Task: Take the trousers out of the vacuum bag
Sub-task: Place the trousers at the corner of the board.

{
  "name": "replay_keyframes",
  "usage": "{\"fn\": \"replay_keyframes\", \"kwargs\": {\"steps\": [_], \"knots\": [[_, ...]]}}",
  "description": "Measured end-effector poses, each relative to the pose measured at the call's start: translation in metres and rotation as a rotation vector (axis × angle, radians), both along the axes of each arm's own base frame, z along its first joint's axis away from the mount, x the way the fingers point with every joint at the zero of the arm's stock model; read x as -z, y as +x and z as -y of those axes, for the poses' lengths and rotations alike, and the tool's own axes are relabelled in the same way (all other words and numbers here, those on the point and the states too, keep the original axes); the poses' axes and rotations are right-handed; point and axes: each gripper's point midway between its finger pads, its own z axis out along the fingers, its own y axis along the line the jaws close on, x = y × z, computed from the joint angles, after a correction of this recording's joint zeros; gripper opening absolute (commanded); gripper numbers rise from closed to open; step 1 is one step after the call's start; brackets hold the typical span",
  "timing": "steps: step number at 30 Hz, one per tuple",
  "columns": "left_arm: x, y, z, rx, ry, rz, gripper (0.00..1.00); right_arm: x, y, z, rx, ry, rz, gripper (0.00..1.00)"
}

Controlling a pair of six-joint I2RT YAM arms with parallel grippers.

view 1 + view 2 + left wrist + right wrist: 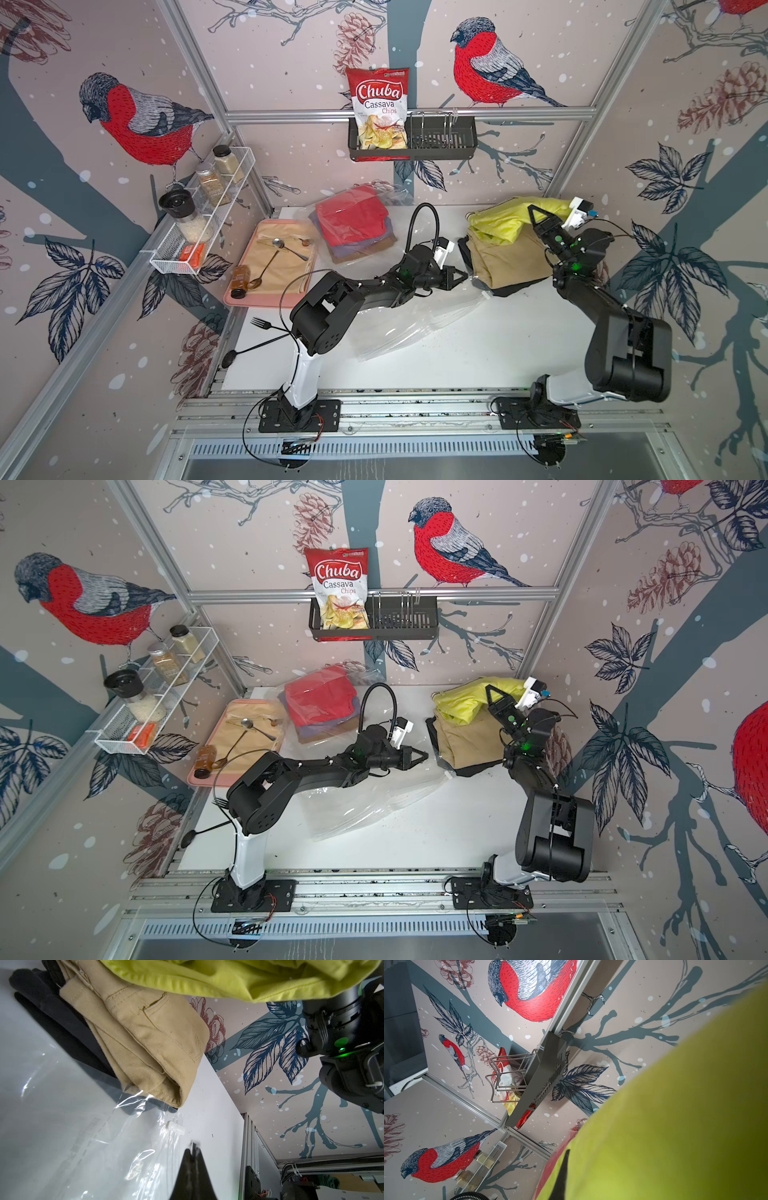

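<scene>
Left arm (324, 307) & right arm (627, 345): matte black links, white lower segs, black base plates (299, 415) w/ screws. Thin black cables (248, 419) loop at bases; green LEDs (575, 266) nr wrists. White cam blocks (441, 249). Left gripper (465, 275), right gripper (532, 208): black, pointed.

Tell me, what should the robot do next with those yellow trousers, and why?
Probably lower and release them. The right tool is shut on the yellow trousers, held up over the tan trousers and seemingly outside the vacuum bag, whose edge the left tool hovers near. Letting go would free that tool for another pair.
</scene>
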Motion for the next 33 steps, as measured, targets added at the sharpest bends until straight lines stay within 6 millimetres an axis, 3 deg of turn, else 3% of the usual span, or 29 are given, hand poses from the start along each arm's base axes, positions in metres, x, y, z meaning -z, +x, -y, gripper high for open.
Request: {"fn": "replay_keyframes", "kwargs": {"steps": [12, 20, 23, 29, 33], "knots": [[-0.011, -0.011, -0.011, 0.000, -0.005, 0.005, 0.00, 0.065, -0.038, 0.017, 0.042, -0.023, -0.150, 0.01], [-0.022, -0.013, -0.013, 0.000, -0.013, 0.016, 0.00, 0.122, -0.053, 0.030, 0.116, -0.065, -0.389, 0.23], [-0.023, -0.014, -0.014, 0.001, -0.008, 0.014, 0.00, 0.140, -0.064, 0.036, 0.157, -0.070, -0.474, 0.39], [-0.024, -0.019, -0.015, 0.009, 0.006, 0.020, 0.00, 0.148, -0.077, 0.050, 0.238, -0.099, -0.552, 0.63], [-0.030, -0.020, -0.016, 0.013, 0.004, 0.038, 0.00, 0.152, -0.085, 0.060, 0.272, -0.109, -0.592, 0.71]]}}
